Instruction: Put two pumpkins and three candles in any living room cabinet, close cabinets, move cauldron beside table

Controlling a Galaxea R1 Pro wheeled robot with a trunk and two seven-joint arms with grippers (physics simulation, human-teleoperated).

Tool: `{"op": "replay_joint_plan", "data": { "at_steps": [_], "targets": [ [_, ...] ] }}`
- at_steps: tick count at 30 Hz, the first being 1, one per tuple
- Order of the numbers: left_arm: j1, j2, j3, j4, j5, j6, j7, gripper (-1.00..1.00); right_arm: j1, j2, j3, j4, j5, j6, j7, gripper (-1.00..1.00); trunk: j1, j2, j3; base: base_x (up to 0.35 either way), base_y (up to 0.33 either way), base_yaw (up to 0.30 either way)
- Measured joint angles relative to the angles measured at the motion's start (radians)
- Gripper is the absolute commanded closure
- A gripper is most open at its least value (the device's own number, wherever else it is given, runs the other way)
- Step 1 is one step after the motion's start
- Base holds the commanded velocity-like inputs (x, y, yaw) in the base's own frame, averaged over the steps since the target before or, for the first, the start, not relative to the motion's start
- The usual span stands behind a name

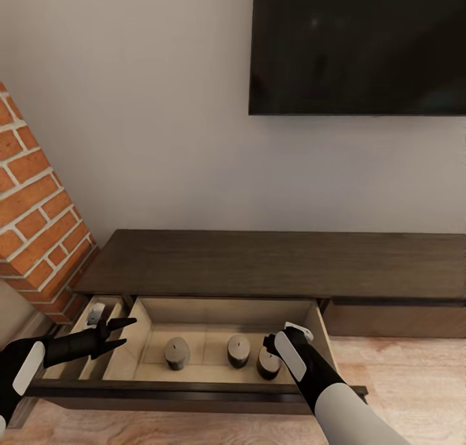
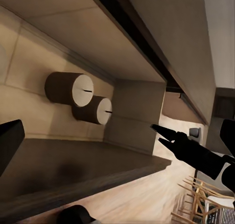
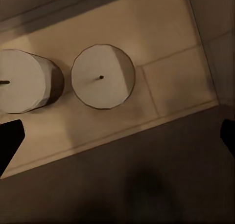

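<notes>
The long dark brown cabinet stands against the wall with a wide drawer pulled out. Three dark brown candles with white tops stand upright on its pale floor: one left, one in the middle, one right. My right gripper hangs open just above the right candle; the right wrist view looks down on two candle tops. My left gripper is open over the drawer's left end, holding nothing. The left wrist view shows two candles. The pumpkins and the cauldron are out of view.
A brick chimney breast rises at the left, close to the cabinet's end. A dark TV hangs on the wall above. A narrow side compartment lies left of the drawer. Wooden floor stretches to the right; pale chairs stand farther off.
</notes>
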Motion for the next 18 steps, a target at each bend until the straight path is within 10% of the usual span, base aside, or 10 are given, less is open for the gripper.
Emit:
{"op": "replay_joint_plan", "data": {
  "at_steps": [18],
  "targets": [
    [0.0, 0.0, 0.001, 0.0, -0.001, 0.0, 0.0, -1.0, 0.0, 0.0, -0.003, -0.005, -0.002, 0.002, 0.001, -1.0, -0.069, 0.126, 0.056, -0.033, 0.007, 0.0]
  ]
}}
